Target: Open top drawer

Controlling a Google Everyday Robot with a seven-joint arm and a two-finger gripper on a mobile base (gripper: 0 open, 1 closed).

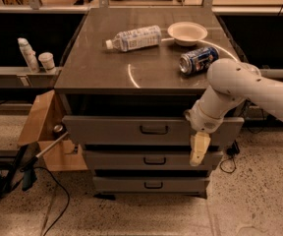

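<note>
The top drawer is the widest grey drawer front under the cabinet's dark top, with a small black loop handle at its centre. It stands a little forward of the two shorter drawer fronts below it. My gripper hangs down from the white arm in front of the right part of the top drawer, to the right of the handle and apart from it. Its cream fingers point downward over the middle drawer's right end.
On the cabinet top lie a plastic water bottle, a white bowl and a blue can on its side. An open cardboard box stands at the left. Cables lie on the floor left.
</note>
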